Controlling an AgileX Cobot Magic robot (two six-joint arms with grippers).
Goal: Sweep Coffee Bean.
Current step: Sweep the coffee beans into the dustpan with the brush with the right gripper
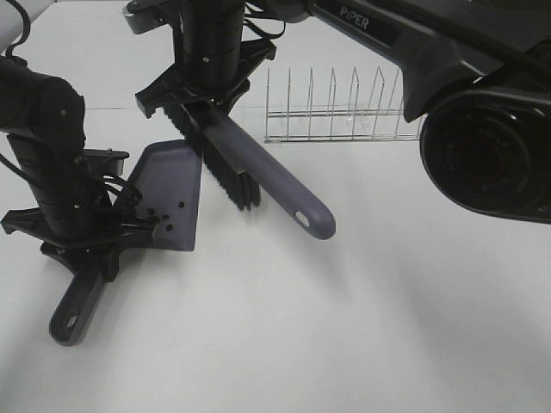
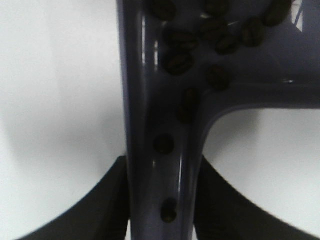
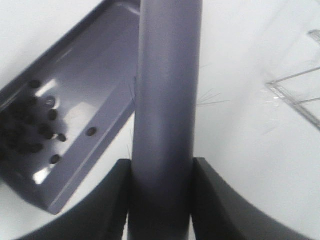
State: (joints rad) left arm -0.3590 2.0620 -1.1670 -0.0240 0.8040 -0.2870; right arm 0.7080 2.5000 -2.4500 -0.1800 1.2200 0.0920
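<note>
A grey-purple dustpan [image 1: 172, 185] sits at the left of the white table, tilted. My left gripper [image 1: 86, 245] is shut on its handle [image 2: 160, 165]. Several dark coffee beans [image 1: 164, 219] lie in the pan near the handle end; they also show in the left wrist view [image 2: 180, 60] and the right wrist view [image 3: 47, 125]. My right gripper [image 1: 207, 82] is shut on the grey-purple brush [image 1: 258, 176], its handle [image 3: 167, 100] between the fingers. The black bristles [image 1: 219, 168] are in the air, clear of the pan.
A wire dish rack [image 1: 336, 116] stands at the back of the table, right of the brush. A black robot arm link [image 1: 486, 151] fills the upper right of the high view. The table [image 1: 344, 327] is white.
</note>
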